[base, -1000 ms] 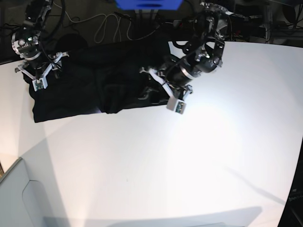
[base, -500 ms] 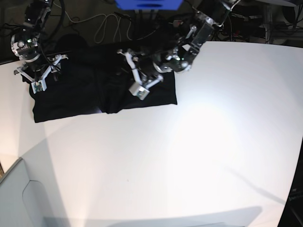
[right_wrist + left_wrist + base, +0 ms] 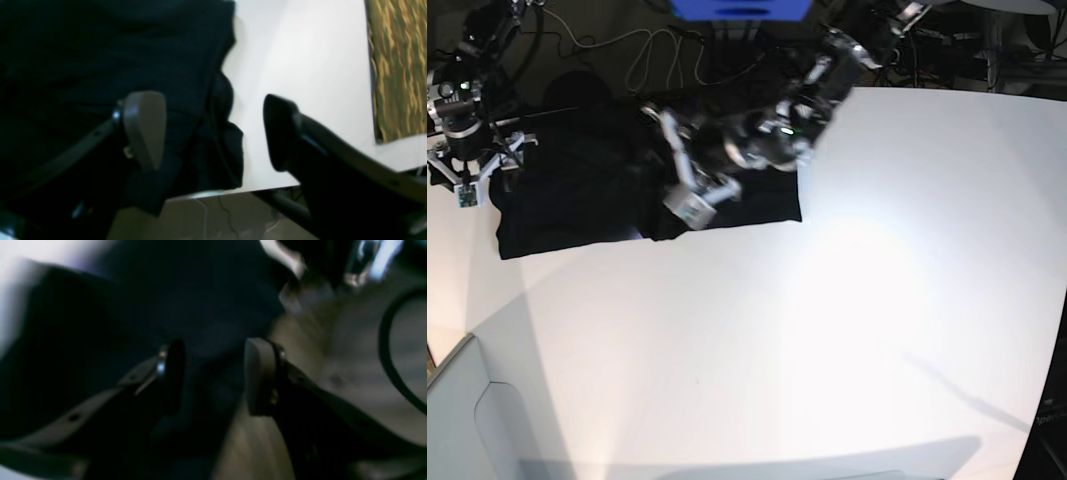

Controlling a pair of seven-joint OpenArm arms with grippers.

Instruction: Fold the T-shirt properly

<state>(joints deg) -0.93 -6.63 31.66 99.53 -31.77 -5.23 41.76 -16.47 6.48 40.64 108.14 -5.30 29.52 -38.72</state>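
Note:
The black T-shirt lies as a wide, flat rectangle at the back left of the white table, plain side showing. My left gripper hovers over its middle. In the blurred left wrist view that gripper is open, with only dark cloth behind the gap. My right gripper stands at the shirt's left end, over the table's edge. Seen from the right wrist, it is wide open above the shirt's rumpled edge, gripping nothing.
Cables and a blue box sit behind the table on the dark floor. A pale grey bin fills the front left corner. The table edge runs just under the right gripper; a gold patterned cloth lies beyond.
The left arm has swept leftward across the shirt, from its right edge to its middle. The right gripper has opened wider and drifted left, off the shirt's corner.

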